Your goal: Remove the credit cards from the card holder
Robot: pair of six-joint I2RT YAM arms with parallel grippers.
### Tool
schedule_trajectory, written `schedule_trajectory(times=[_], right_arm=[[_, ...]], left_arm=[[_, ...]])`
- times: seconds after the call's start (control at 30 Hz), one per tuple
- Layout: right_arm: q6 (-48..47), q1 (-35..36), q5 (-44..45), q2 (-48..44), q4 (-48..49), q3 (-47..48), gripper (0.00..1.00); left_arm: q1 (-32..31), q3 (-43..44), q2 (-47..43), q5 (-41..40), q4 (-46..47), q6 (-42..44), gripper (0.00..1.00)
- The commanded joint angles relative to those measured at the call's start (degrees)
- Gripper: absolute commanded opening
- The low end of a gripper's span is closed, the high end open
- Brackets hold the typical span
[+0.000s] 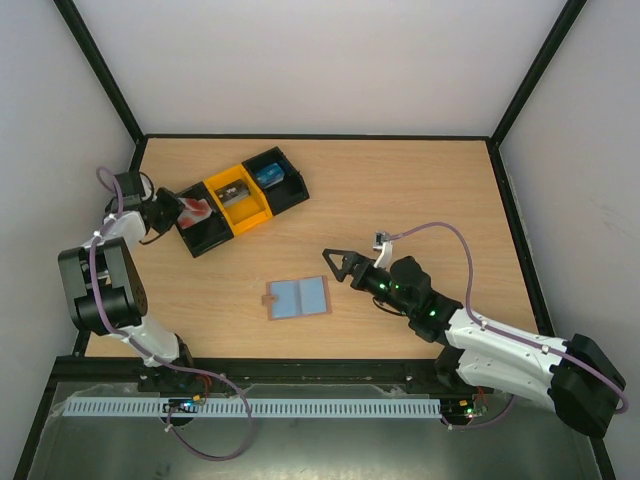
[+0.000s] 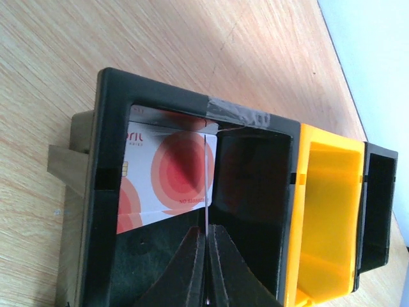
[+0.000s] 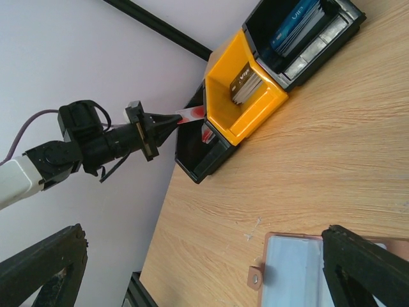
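The left end effector point(image 2: 208, 249) is pinched tight on a white plastic credit card with red circles point(image 2: 166, 173), held edge-up over the end black section of the black-and-yellow three-section tray point(image 2: 108, 128). The right end effector point(image 1: 336, 262) is wide and empty, just beside the flat light blue-grey two-panel card holder point(image 1: 298, 296), which lies open on the wooden table point(image 1: 420, 190).

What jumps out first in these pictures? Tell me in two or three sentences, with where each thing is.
The black-and-yellow tray at the far left draws the eye first. There the left tool is shut on a red-and-white card at the tray's black end compartment. In the centre, the blue-grey card holder lies open and flat, with the right tool open just to its right.
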Motion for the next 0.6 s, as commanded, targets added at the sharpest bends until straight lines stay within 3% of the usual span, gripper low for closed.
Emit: schedule_trajectory(times=[0.0, 0.23, 0.57], right_arm=[[-1.39, 0.08, 1.33, -0.25, -1.15, 1.64, 0.98], [-1.35, 0.05, 1.72, -1.46, -1.69, 1.37, 0.98], [-1.22, 0.05, 2.5, -2.95, -2.24, 0.57, 0.98]], left_arm=[[0.31, 1.77, 1.0, -0.62, 0.34, 0.16, 0.03], [0.19, 1.76, 1.56, -1.78, 0.74, 0.11, 0.07], [-0.62, 1.65, 2.73, -3.23, 0.82, 0.15, 0.03]])
